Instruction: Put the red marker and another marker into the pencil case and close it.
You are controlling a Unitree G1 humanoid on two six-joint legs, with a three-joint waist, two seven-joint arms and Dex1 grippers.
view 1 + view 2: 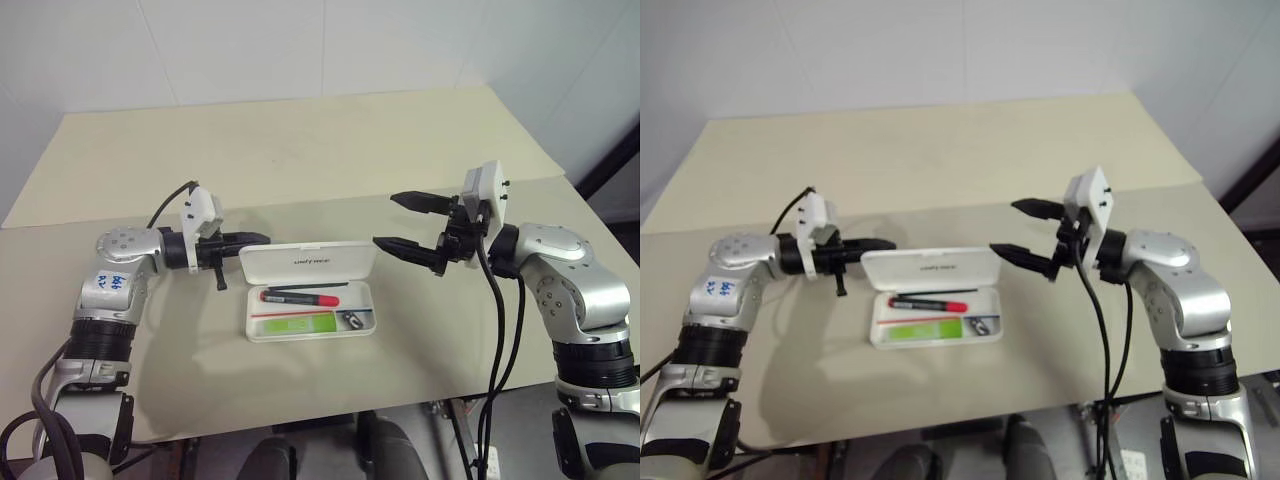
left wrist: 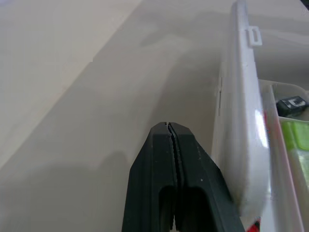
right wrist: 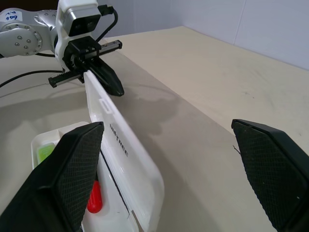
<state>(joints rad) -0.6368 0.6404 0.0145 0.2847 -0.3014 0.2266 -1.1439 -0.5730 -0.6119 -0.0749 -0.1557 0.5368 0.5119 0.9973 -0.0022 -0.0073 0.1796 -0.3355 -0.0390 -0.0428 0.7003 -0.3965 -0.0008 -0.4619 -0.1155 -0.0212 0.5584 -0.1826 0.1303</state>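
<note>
Nearest the front edge of the beige table (image 1: 330,400), the white pencil case (image 1: 310,325) lies open, its tray flat and its lid (image 1: 308,261) standing up along the far side with small dark lettering on the inner face. Along the tray's front strip rests the lime-green highlighter (image 1: 297,323), and just beside it towards the right sits a small grey-black metal bit (image 1: 352,320) in its own corner. Behind them lies the red marker (image 1: 302,296), black barrel with the red end pointing right, parallel to the highlighter and close under the lid. At the lid's left end the left gripper (image 1: 262,239) reaches in level from the side, its jaws pressed tight together with nothing between them, tip just beside the lid's far face; whether it touches the plastic I cannot tell. Off the lid's right end the right gripper (image 1: 400,222) hangs above the table with its jaws spread wide and empty, one finger just beside the lid's upper corner. Beyond both arms the table runs back bare to the white wall (image 1: 320,45).
</note>
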